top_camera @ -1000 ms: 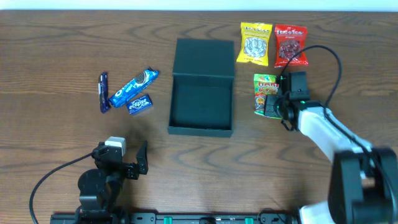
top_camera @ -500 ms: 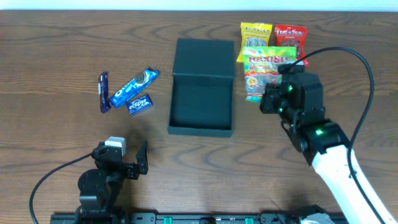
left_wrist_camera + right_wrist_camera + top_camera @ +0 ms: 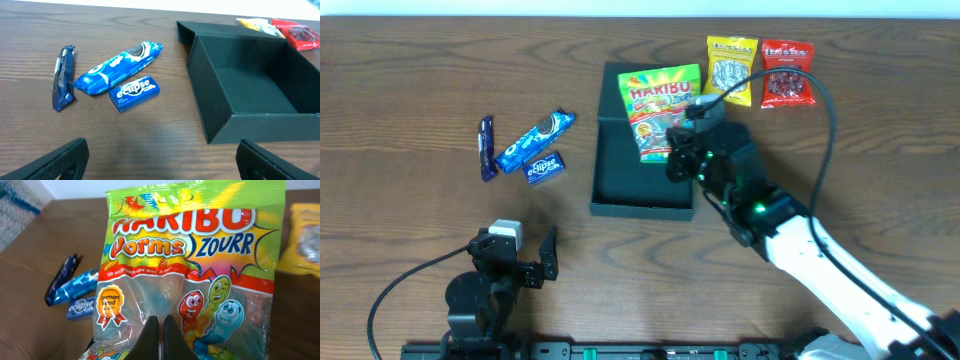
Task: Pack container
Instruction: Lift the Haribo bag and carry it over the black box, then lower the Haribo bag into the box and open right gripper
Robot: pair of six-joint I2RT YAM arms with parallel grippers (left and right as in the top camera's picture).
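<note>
Yellow packet [image 3: 731,68], red packet [image 3: 787,72] beyond container [image 3: 620,172]

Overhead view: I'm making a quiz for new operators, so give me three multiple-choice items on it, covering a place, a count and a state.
1. Where is the gummy bag?
A. held above the box
B. lying flat inside it
C. far left of it

2. How many blue packets lie left of the box?
A. two
B. three
C. five

3. The box is:
A. shut
B. open and empty
C. open and half full

Key:
1. A, since the right gripper pinches the bag's lower edge over the box and its lid.
2. B, since a dark wrapper, cookies and gum lie there.
3. B, since the lid is folded back and the left wrist view shows a bare floor.
</note>
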